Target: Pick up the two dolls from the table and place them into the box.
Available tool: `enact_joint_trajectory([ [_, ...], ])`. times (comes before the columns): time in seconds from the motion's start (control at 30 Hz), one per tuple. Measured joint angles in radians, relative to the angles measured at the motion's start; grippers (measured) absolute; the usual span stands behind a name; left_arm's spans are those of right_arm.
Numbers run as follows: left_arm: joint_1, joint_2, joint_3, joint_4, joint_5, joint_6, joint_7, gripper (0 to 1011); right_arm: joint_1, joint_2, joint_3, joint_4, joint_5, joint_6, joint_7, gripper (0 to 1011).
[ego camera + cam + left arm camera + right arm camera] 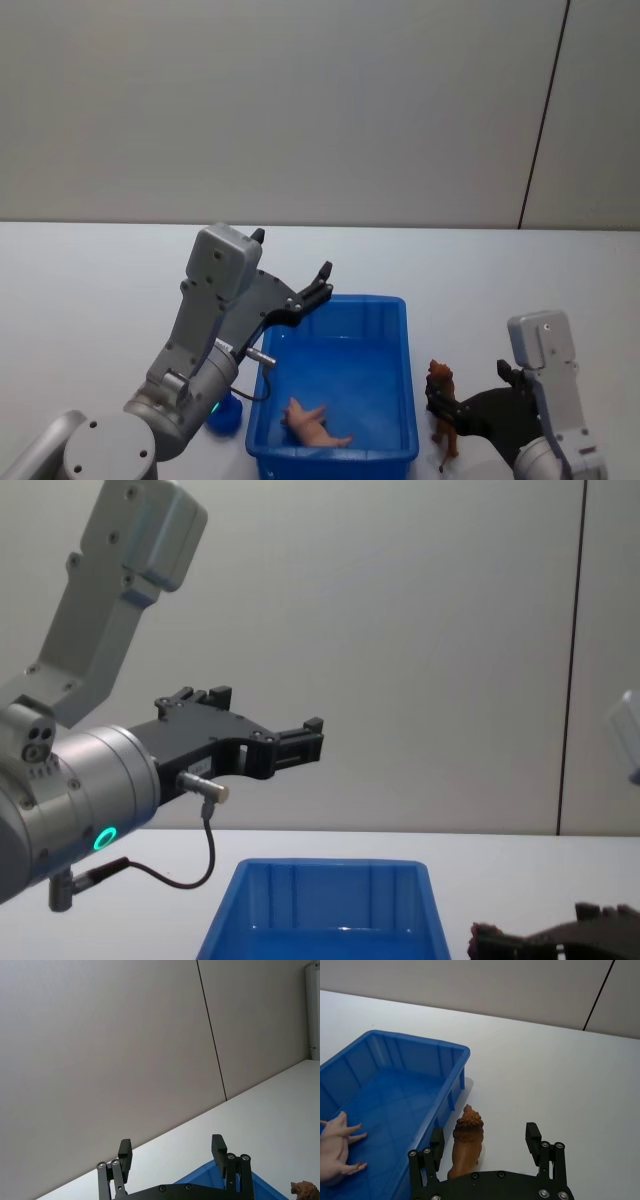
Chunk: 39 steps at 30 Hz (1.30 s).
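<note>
Head view: the box (409, 372) sits on the table (90, 290) at 6 o'clock. The pink doll (314, 424) lies on its side on the box floor, toward the near wall. The brown doll (442, 404) stands upright on the table at 3 o'clock of the box, just beside its wall. The right gripper (468, 390) reaches in from 5 o'clock, jaws spread to either side of the brown doll. The left gripper (292, 254) hangs above the box's far left corner, spread wide and holding nothing.

Left wrist view: the left gripper's fingers (125, 1153) stand well apart over the table's far part, with a corner of the box at 6 o'clock.

Right wrist view: the brown doll stands between the right gripper's open fingers (532, 1133), nearer the one on the box side. Whether it touches that finger cannot be told. The pink doll lies inside the box at 8 o'clock.

Chest view: the left gripper is raised well above the box, at 11 o'clock of it.
</note>
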Motion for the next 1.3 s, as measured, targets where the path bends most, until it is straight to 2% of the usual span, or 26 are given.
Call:
enact_joint_trajectory([
  [0.77,0.000,0.000,0.000,0.000,0.000,0.000,0.000,1001,0.011,-0.038,-0.013,0.076,-0.015,0.025,-0.005,1000],
  [0.87,0.000,0.000,0.000,0.000,0.000,0.000,0.000,1001,0.016,-0.044,-0.015,0.088,-0.019,0.025,-0.006,942],
  [1.03,0.000,0.000,0.000,0.000,0.000,0.000,0.000,1001,0.024,-0.054,-0.016,0.107,-0.021,0.027,-0.011,781],
  [1.07,0.000,0.000,0.000,0.000,0.000,0.000,0.000,1001,0.025,-0.055,-0.016,0.110,-0.021,0.029,-0.012,781],
  [1.17,0.000,0.000,0.000,0.000,0.000,0.000,0.000,1001,0.030,-0.061,-0.016,0.122,-0.021,0.036,-0.015,646],
  [1.3,0.000,0.000,0.000,0.000,0.000,0.000,0.000,1001,0.034,-0.066,-0.014,0.131,-0.020,0.043,-0.017,569],
])
